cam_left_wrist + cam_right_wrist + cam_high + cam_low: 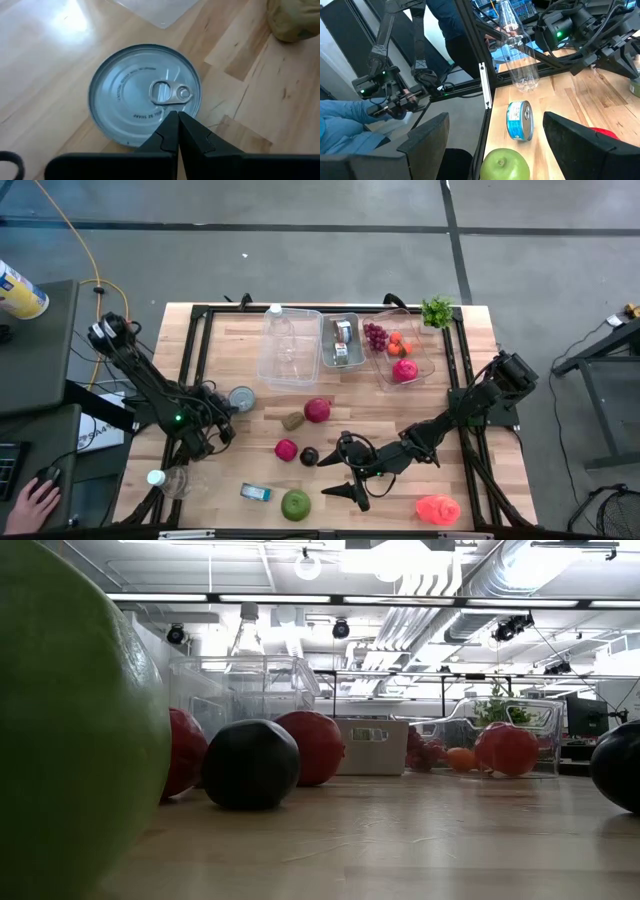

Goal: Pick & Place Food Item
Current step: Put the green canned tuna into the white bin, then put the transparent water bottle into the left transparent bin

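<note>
A silver can (241,398) with a pull tab (170,93) stands upright on the table's left half. My left gripper (227,424) is shut, its tips (177,116) at the near edge of the can's lid. My right gripper (345,470) hangs open above the table's near middle, with nothing between its fingers. It points toward a green apple (505,165) and a small blue tin (520,120) lying on its side. A large red fruit (317,410), a smaller red fruit (286,449), a dark plum (309,456) and a tan item (292,420) rest on the wood. My left gripper's shut fingertips (170,125) stand over the near rim of the can's lid (125,135), slanting down at it. Whether they touch the lid, I cannot tell.
At the far edge stand a clear bin (290,345), a metal tray (341,340) and a clear bin (415,345) holding grapes and red fruit, with greens (437,310) beside them. A pink item (438,509) lies near right. A clear bottle (165,480) stands near left.
</note>
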